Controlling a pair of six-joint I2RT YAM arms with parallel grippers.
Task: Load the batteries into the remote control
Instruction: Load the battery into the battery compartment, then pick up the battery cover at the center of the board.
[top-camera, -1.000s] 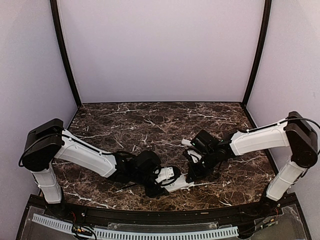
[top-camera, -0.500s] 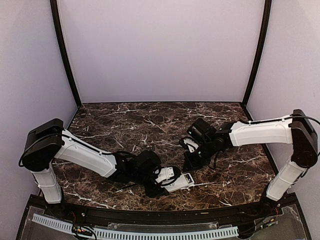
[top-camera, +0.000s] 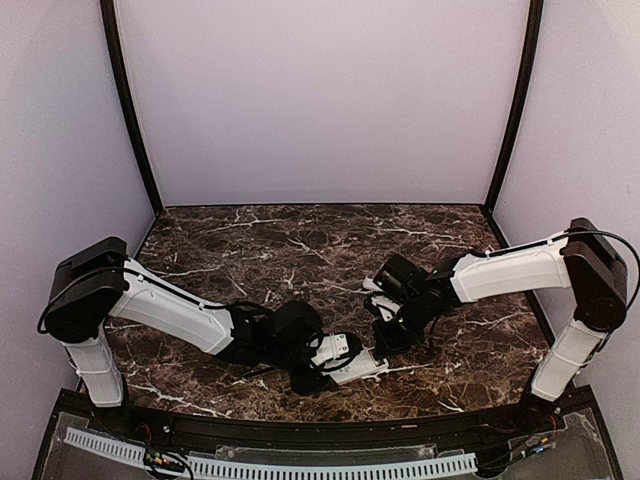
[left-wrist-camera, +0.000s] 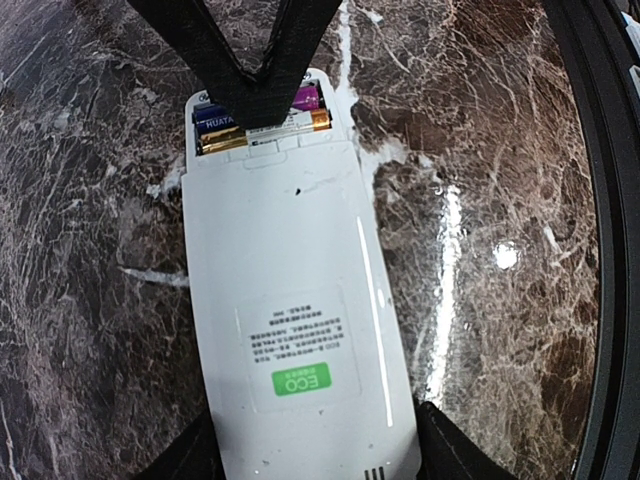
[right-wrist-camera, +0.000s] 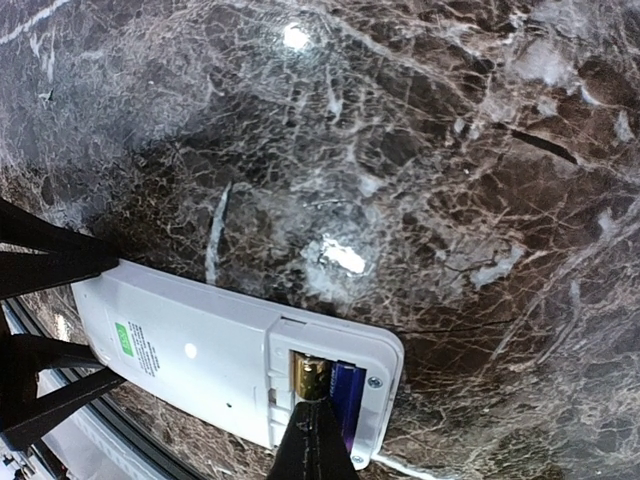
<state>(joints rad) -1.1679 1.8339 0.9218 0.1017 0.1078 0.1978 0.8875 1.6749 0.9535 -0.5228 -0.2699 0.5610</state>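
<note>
The remote control lies back side up near the table's front edge, with a green ECO label. My left gripper is part open at its near end; its fingers flank the remote. The compartment at the far end is open and holds the batteries, blue and gold. My right gripper is shut to a point, and its tip rests on the batteries in the remote. Its fingers hide the middle of the compartment.
The dark marble tabletop runs back to the enclosure walls. The black front rail lies just right of the remote in the left wrist view. Both arms meet low at the front centre.
My right gripper drew back from the remote's end half a second ago and has come back down onto the battery compartment. The left gripper and the remote have barely moved.
</note>
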